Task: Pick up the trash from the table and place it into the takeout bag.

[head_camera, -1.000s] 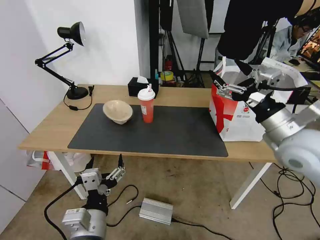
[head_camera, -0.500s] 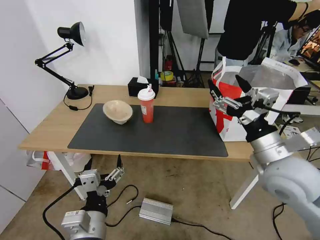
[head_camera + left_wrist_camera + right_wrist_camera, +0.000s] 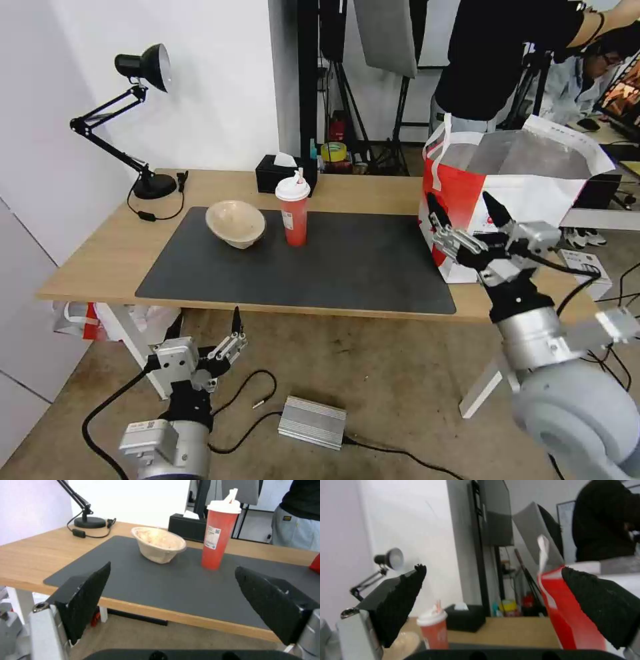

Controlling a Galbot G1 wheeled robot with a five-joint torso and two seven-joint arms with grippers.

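Note:
A beige paper-pulp bowl (image 3: 236,223) (image 3: 159,544) and a red drink cup (image 3: 293,211) (image 3: 220,533) (image 3: 434,629) with a white lid stand on the dark mat (image 3: 300,263) of the light-wood table (image 3: 93,257). The white and red takeout bag (image 3: 513,193) (image 3: 568,612) stands open at the table's right end. My right gripper (image 3: 467,213) hangs open and empty just in front of the bag's red panel. My left gripper (image 3: 207,327) is open and empty, low in front of the table's near left edge.
A black tissue box (image 3: 285,172) sits behind the cup and a black desk lamp (image 3: 133,120) at the back left. On the floor lie a silver box (image 3: 312,421), cables and a red-white plastic bag (image 3: 83,319). People stand behind the table's right end.
My right gripper has come down and toward me, from over the bag's mouth to in front of its red panel. The left arm has barely moved.

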